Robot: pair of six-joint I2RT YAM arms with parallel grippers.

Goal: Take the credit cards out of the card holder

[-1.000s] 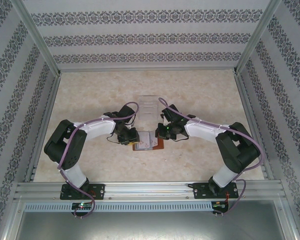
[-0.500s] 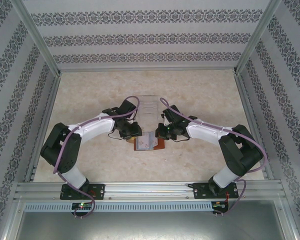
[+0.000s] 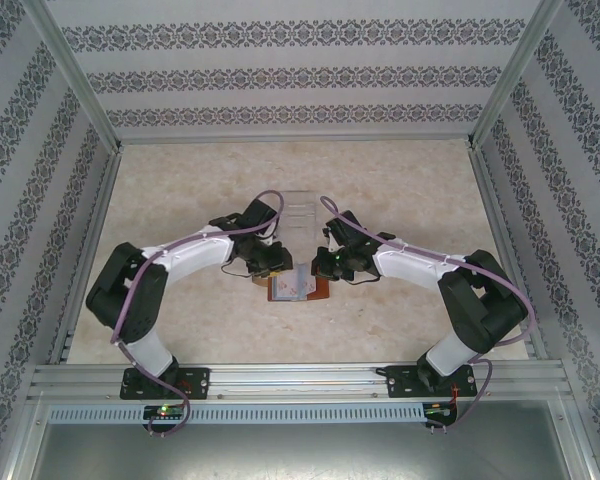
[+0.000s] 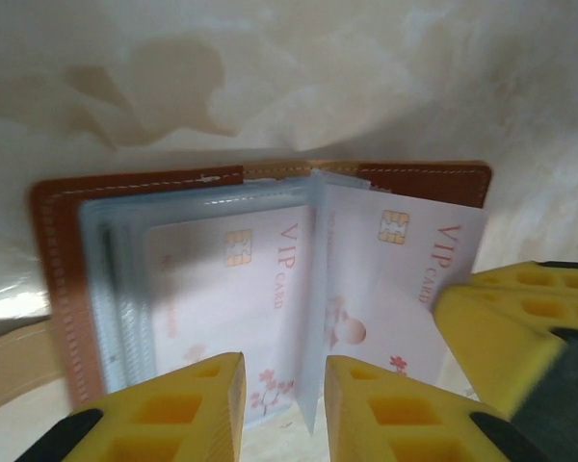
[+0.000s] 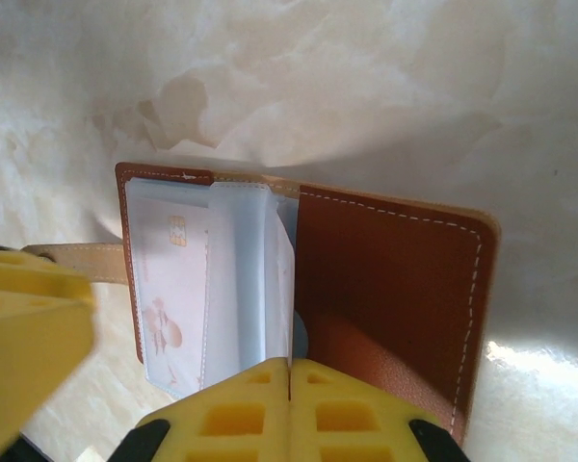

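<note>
- Left wrist view: the left gripper (image 4: 285, 385) has its yellow fingers (image 4: 197, 409) partly apart, with a narrow gap between them. The edge of a clear sleeve (image 4: 313, 318) stands in that gap, and no firm pinch is visible.
- Right wrist view: the right gripper (image 5: 289, 380) is closed, its fingertips pressed together. They touch the card holder (image 5: 395, 289) at its near edge, where the sleeves meet the bare brown flap. I cannot tell whether a sleeve is pinched.
- The card holder lies open and flat on the table (image 3: 180, 200), about mid-table and a little toward the near edge, between both grippers.
- It is reddish-brown leather with white stitching and pale blue-grey sleeves. The credit cards (image 4: 255, 289) sit in the sleeves, whitish-pink with gold chips and "VIP CARD" lettering.
- A tan strap tab (image 5: 72, 258) sticks out of its side.
- A clear plastic tray (image 3: 298, 208) sits just beyond the holder, toward the far edge. Both arms crowd over the holder from either side.
</note>
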